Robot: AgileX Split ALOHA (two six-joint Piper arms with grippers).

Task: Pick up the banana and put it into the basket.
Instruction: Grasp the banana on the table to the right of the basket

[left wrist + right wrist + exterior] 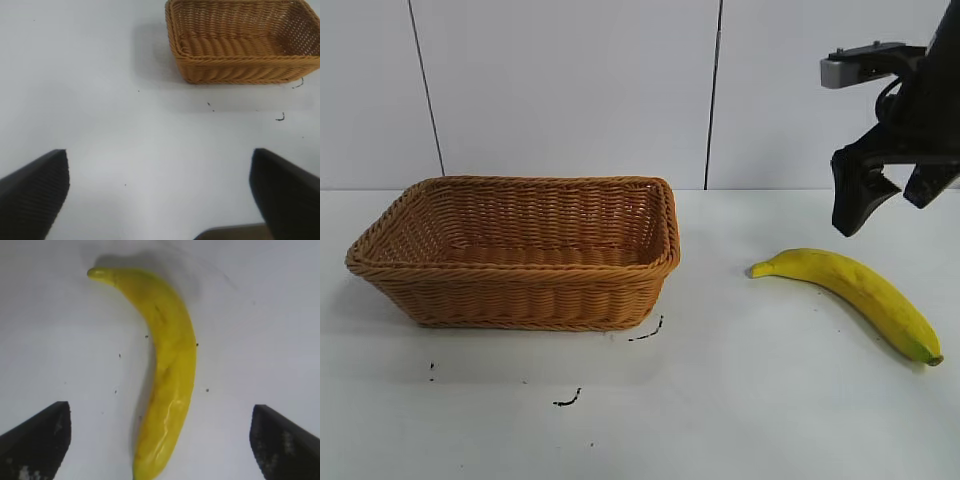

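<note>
- White tabletop up front w/ a few small black scuff marks; pale panelled wall behind.
- Nearest to the exterior cam: banana, flat on the table on the right side, well apart from the basket, one end toward the basket, other end toward the table's near-right edge.
- Step in hand, by the look of it: approach for the pick. Nothing gripped yet.
- Right gripper hanging above and just behind the banana, pointing steeply down, fingers spread wide, clear of the fruit.
- From the right wrist cam: banana lying lengthwise between the two dark fingertips, roughly centred in the gap, no contact.
- Next move calls for: straight down until fingers straddle the fat mid-section, then squeeze across the width. Smooth curved skin, so an off-centre pinch could let it roll or slip.
- Then lift high enough to clear the braided rim, carry across to the left, release inside.
- Farther back, left of centre: basket, upright on the table. Inside: nothing visible, bare wicker floor.
- Left gripper parked off to the side, fingers apart, facing the basket from a distance, holding nothing.
</note>
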